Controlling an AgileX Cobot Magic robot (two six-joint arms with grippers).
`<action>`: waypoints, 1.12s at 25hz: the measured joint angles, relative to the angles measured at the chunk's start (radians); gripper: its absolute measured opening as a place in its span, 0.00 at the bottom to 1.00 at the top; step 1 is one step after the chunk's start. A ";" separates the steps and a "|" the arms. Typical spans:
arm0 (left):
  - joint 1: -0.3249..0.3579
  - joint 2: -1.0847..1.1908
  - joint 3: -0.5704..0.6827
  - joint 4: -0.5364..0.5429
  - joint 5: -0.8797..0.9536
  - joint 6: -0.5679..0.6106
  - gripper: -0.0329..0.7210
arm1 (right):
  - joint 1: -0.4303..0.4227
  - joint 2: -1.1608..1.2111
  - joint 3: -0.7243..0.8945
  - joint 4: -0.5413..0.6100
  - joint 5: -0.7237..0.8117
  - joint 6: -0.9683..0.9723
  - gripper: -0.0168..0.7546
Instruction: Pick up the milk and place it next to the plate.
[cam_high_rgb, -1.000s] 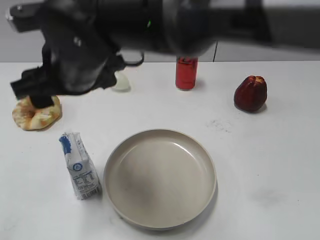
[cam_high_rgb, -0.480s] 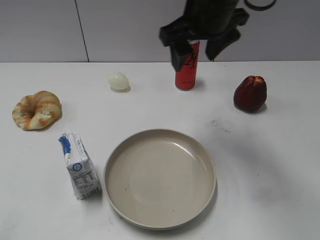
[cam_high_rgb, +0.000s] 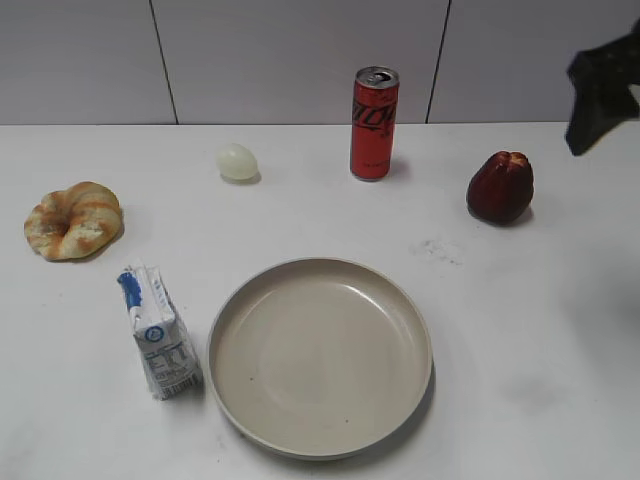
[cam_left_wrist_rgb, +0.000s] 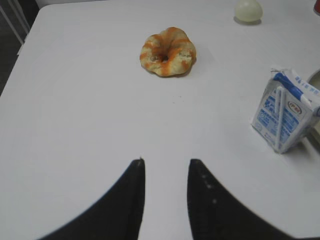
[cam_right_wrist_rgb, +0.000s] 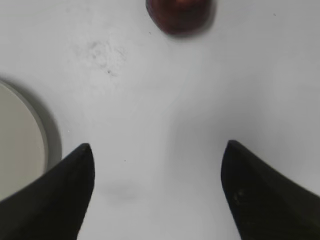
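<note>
The milk (cam_high_rgb: 160, 335), a small white carton with a blue gabled top, stands on the white table just left of the plate (cam_high_rgb: 320, 355), a wide beige dish. The milk also shows at the right of the left wrist view (cam_left_wrist_rgb: 285, 112). My left gripper (cam_left_wrist_rgb: 166, 162) is open and empty, above bare table to the left of the milk and well short of it. My right gripper (cam_right_wrist_rgb: 157, 147) is wide open and empty over bare table, with the plate's rim (cam_right_wrist_rgb: 17, 145) at its left. Part of the right arm (cam_high_rgb: 600, 90) shows dark at the exterior view's right edge.
A red soda can (cam_high_rgb: 374, 123) stands at the back. A pale egg (cam_high_rgb: 237, 161) and a ring-shaped bread (cam_high_rgb: 73, 220) lie at the back left. A dark red fruit (cam_high_rgb: 501, 186) (cam_right_wrist_rgb: 179, 14) sits at the right, ahead of my right gripper. The table's left edge shows in the left wrist view.
The dark arm has swept from the upper left across the back to the far right edge of the exterior view. The milk, plate and other objects have not moved.
</note>
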 joint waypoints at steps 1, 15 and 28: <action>0.000 0.000 0.000 0.000 0.000 0.000 0.34 | -0.012 -0.049 0.049 0.000 -0.018 -0.008 0.79; 0.000 0.000 0.000 0.000 0.000 0.000 0.34 | -0.035 -0.821 0.632 0.007 -0.168 -0.093 0.79; 0.000 0.000 0.000 0.000 0.000 0.000 0.34 | -0.035 -1.391 0.867 0.007 -0.134 -0.109 0.79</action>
